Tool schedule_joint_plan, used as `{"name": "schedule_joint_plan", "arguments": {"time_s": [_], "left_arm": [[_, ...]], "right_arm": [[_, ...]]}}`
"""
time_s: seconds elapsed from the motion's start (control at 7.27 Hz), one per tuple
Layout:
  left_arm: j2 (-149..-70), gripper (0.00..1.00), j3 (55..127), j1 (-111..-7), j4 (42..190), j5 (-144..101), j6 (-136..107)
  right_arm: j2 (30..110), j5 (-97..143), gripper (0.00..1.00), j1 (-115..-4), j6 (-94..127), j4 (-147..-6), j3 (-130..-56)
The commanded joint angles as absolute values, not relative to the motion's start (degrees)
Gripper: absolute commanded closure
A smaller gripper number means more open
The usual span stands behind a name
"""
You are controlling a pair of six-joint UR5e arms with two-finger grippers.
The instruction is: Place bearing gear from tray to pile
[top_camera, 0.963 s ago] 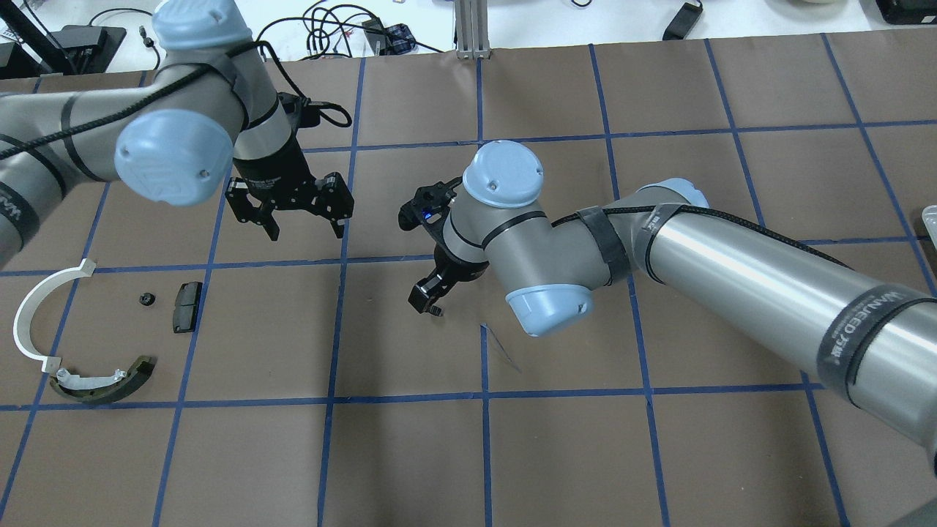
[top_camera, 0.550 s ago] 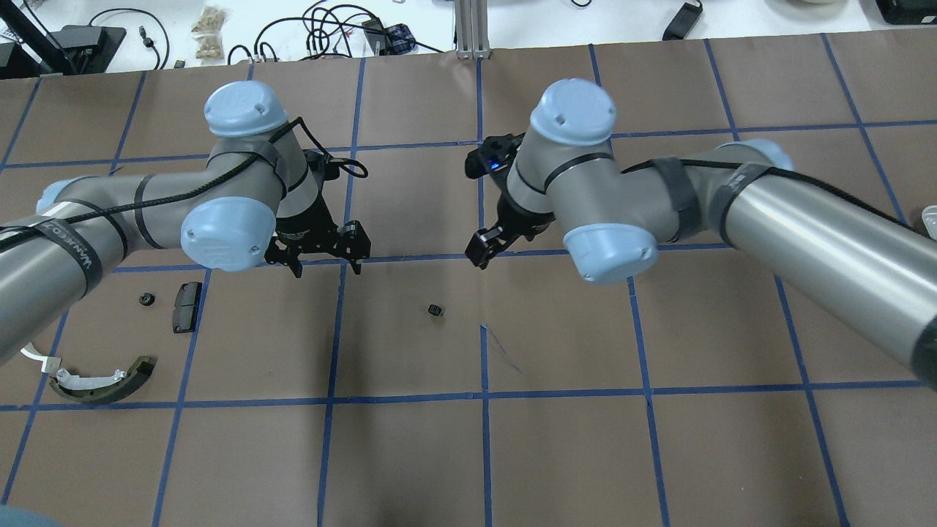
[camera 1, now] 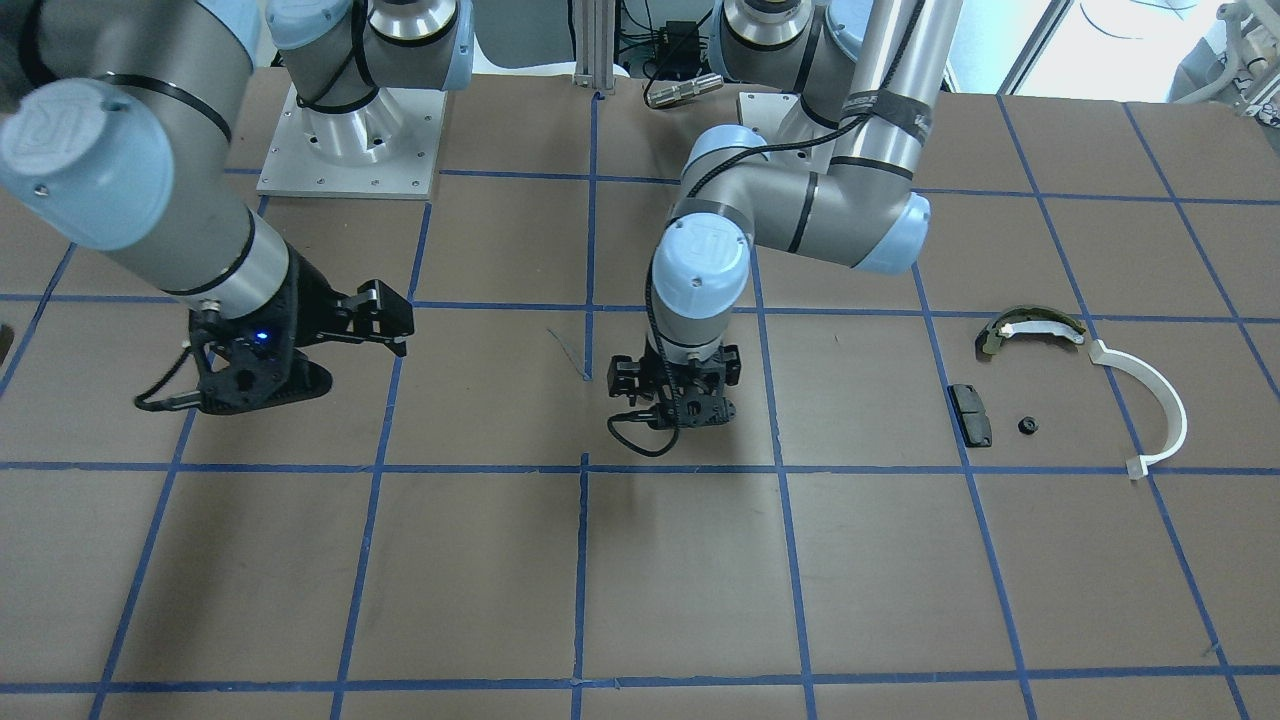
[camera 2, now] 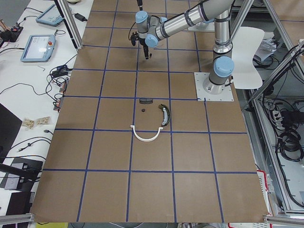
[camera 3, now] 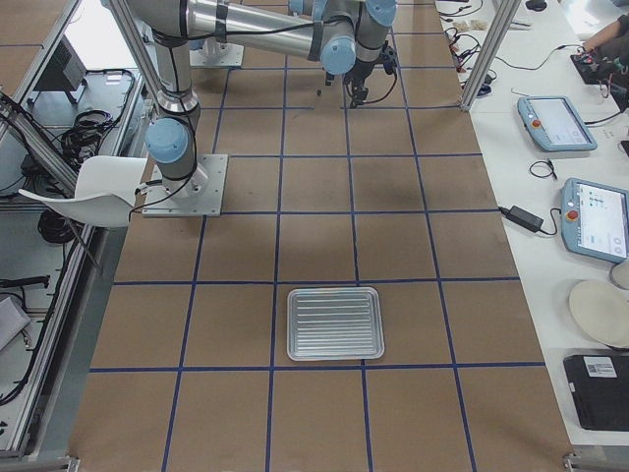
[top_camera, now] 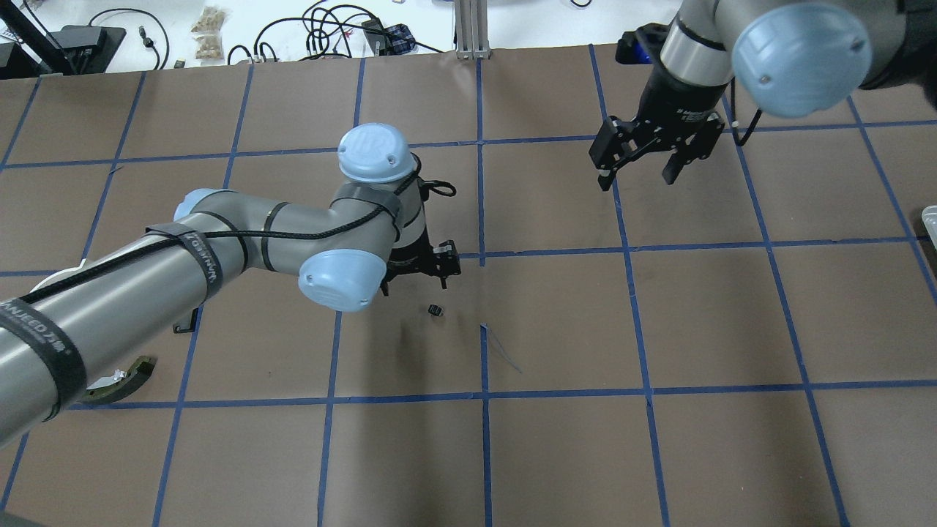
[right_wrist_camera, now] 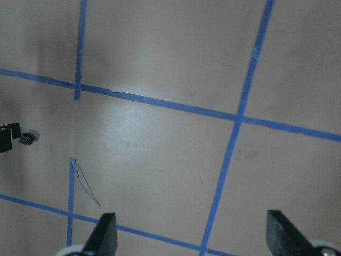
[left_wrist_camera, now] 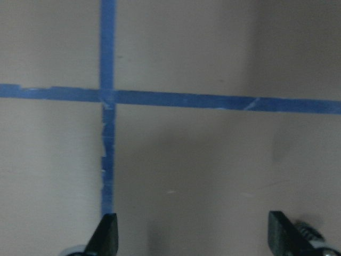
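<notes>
The bearing gear (top_camera: 436,309) is a small black part lying on the brown table near its middle; it also shows at the left edge of the right wrist view (right_wrist_camera: 26,138). My left gripper (top_camera: 419,275) is open and empty, low over the table just behind the gear, which shows at the lower right of the left wrist view. My right gripper (top_camera: 637,180) is open and empty, far back on the right. The pile lies at the left end: a white half-ring (camera 1: 1155,400), an olive-and-white shoe (camera 1: 1030,325), a black pad (camera 1: 970,414) and another small black part (camera 1: 1027,425).
The metal tray (camera 3: 334,323) lies at the table's right end; only its edge (top_camera: 931,219) shows overhead. My left arm (top_camera: 146,285) stretches over the pile and hides most of it from above. Blue tape lines grid the table.
My right gripper let the gear go on the table and pulled away to the back right. My left arm swung right, and its gripper now stands just behind the gear.
</notes>
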State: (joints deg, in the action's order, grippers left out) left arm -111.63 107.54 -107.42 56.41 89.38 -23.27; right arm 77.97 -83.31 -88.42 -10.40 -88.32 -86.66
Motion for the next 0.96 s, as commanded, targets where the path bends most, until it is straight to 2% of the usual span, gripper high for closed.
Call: {"name": "schedule_joint_plan", "arguments": {"time_s": [0.0,0.41,0.69,0.83], "left_arm": [[-113.6,0.0,107.1,-112.1,55.9,89.5,-27.3],[-114.8,0.0,107.7,-111.8,54.7,89.8,-21.7],[-115.0,0.0,108.4,-111.6,54.1,89.9,-20.7],[-115.1,0.04,108.5,-111.4,53.7,89.9,-20.7]], "right_arm": [[81.5,-87.4,0.0,-86.6,0.5,-80.8,-84.4],[86.6,-88.9,0.0,-86.7,4.6,-78.0,-83.5],[86.5,-88.9,0.0,-85.8,3.6,-77.9,-83.6],[86.5,-88.9,0.0,-85.9,4.2,-78.1,-84.5]]}}
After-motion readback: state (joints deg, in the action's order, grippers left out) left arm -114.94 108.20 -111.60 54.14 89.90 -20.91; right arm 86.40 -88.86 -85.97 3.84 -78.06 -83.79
